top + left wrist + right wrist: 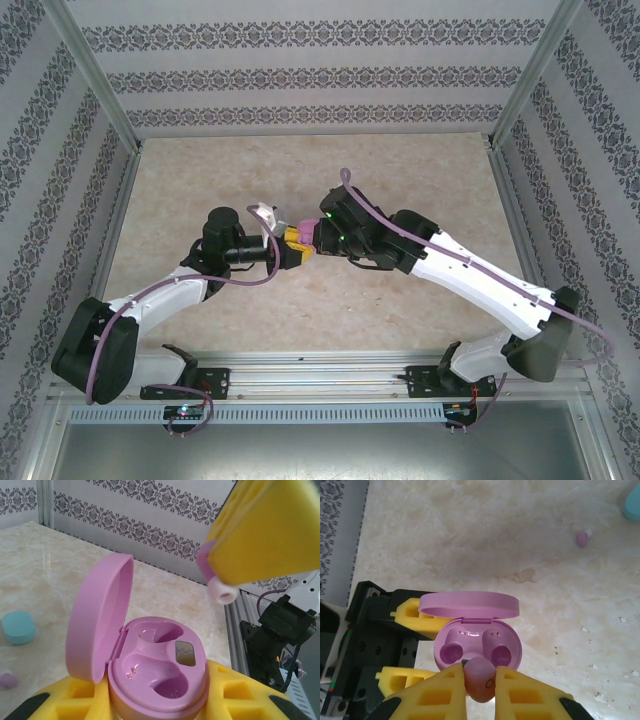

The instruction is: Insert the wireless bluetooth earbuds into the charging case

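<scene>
Over a marbled tabletop [400, 170], the right gripper [480, 672], clamped on a pink earbud [481, 684] at lower centre, should square it over an empty well [500, 655] of the open case [470, 605] the left gripper [157, 705] clamps.

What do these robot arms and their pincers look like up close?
The left arm and right arm have white shells, black joints and a purple cable each. Green lights glow near the right wrist. Their fingers are chunky yellow blocks with square recesses.
</scene>
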